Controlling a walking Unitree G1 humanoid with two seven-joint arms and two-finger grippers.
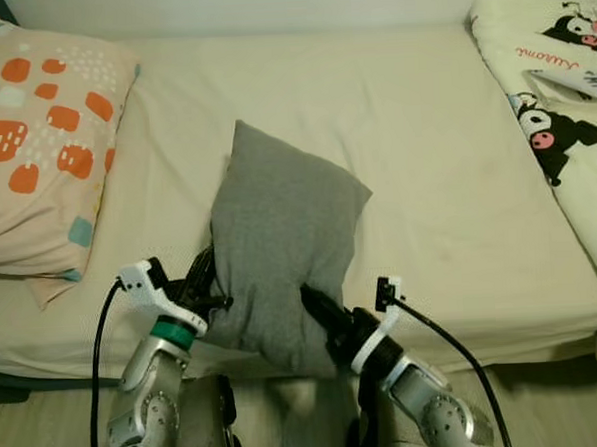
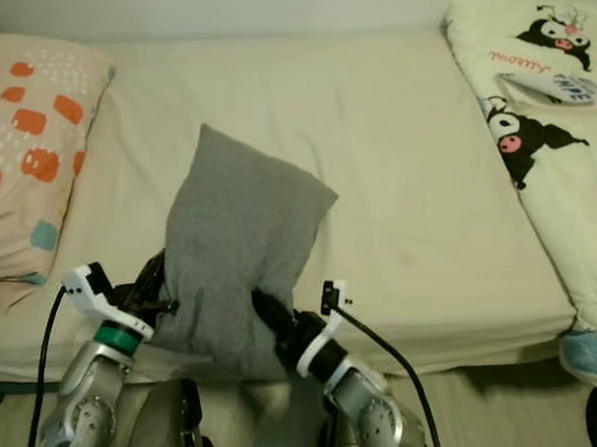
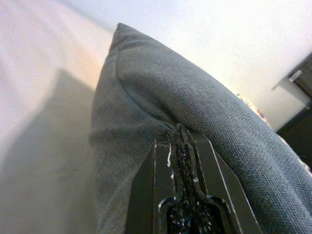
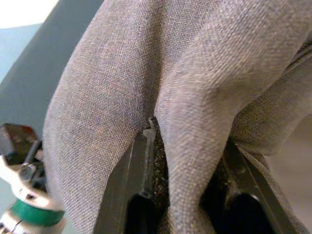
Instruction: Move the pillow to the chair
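- You have the grey pillow [image 1: 285, 249] at the bed's [image 1: 426, 177] near edge, about midway along it, tilted up with one corner pointing toward the far edge.
- Your left gripper [image 1: 204, 289] pinches the pillow's left side, jaws pressed together on the fabric.
- Your right gripper [image 1: 318, 308] has its jaws clamped on a fold at the lower right side.
- A patterned pillow [image 1: 44, 137] lies at the bed's left end, a cartoon blanket [image 1: 563, 119] at the right end.
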